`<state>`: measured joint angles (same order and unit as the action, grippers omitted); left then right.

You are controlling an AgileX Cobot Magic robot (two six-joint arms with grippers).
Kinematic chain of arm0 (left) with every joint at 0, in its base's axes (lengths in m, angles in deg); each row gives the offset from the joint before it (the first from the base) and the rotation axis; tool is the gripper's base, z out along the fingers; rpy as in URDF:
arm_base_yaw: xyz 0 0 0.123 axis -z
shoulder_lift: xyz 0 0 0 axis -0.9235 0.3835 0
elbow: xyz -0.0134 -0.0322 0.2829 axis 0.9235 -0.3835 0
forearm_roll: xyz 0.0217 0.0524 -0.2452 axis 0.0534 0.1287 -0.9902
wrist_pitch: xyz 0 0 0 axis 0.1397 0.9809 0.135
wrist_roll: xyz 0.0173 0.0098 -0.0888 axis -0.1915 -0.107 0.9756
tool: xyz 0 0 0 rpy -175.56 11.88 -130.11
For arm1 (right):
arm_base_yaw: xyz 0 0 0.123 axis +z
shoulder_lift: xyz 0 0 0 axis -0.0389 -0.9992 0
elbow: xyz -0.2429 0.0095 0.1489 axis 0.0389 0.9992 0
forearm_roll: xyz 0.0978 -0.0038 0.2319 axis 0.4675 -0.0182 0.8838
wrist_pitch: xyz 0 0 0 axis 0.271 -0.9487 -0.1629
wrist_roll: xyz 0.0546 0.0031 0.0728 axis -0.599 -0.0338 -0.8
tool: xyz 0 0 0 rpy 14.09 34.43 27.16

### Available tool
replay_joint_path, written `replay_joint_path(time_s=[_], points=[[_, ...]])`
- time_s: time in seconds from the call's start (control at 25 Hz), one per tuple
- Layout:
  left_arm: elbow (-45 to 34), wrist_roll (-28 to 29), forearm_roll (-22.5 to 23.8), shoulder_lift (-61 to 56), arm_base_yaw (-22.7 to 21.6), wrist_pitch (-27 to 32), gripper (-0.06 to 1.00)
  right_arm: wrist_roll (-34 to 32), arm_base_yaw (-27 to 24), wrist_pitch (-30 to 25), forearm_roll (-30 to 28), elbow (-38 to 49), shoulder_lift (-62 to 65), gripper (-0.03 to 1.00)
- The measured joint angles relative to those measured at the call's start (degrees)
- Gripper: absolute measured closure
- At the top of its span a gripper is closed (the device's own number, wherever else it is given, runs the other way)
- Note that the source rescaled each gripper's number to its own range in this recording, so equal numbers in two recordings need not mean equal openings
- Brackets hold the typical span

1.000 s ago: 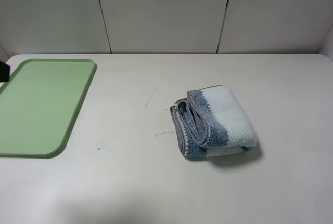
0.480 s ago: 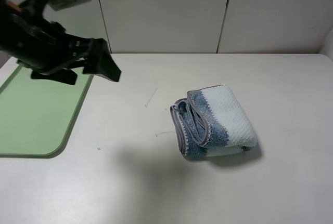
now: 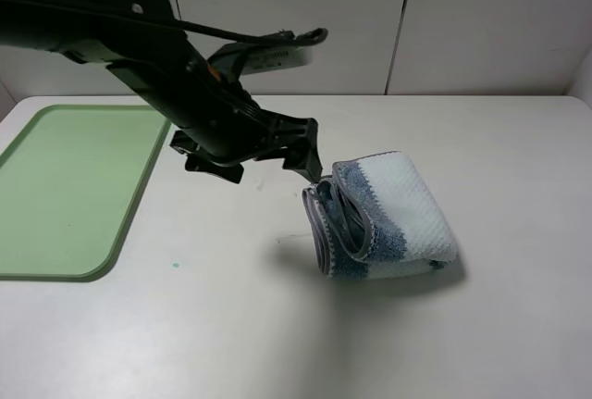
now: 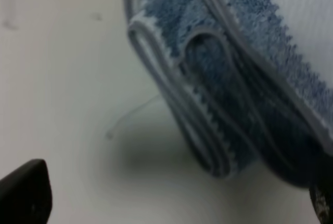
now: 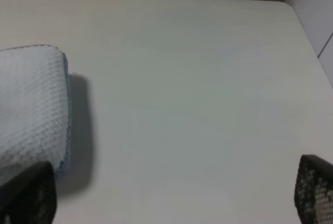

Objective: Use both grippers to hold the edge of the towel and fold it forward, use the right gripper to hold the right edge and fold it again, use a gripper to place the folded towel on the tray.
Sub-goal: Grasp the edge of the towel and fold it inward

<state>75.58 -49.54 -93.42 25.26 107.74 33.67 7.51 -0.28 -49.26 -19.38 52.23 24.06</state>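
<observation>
The towel [image 3: 393, 209] lies folded into a thick bundle on the table, right of centre, with its looped grey hems facing left. My left gripper [image 3: 268, 160] hangs just left of and above those hems, open and empty. The left wrist view shows the hem folds [image 4: 218, 94] close up, between its two spread fingertips [image 4: 23, 195]. The green tray [image 3: 65, 186] lies at the far left with nothing on it. My right gripper [image 5: 171, 195] is open and empty over bare table, with the towel's pale corner [image 5: 28, 104] beside one fingertip. The exterior view does not show the right arm.
The left arm [image 3: 139, 38] stretches from the upper left over the tray's far corner. A thin stray thread [image 3: 268, 174] and a small green speck [image 3: 176, 265] lie on the white table. White wall panels [image 3: 296, 19] close the back.
The left arm has swept in from the far left, over the tray, to the towel's left edge. The towel and tray have not moved.
</observation>
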Motion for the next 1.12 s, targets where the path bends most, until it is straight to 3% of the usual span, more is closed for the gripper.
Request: replay_joint_path(time_s=[0.56, 1.12], points=[[14.35, 3.79, -0.18, 17.82, 3.76, -1.95, -0.06, 0.00, 0.00, 0.00, 0.00, 0.00, 0.00, -0.03], [15.98, 7.57, 0.63, 25.14, 5.75, -3.26, -0.06, 0.00, 0.00, 0.00, 0.00, 0.00, 0.00, -0.03]])
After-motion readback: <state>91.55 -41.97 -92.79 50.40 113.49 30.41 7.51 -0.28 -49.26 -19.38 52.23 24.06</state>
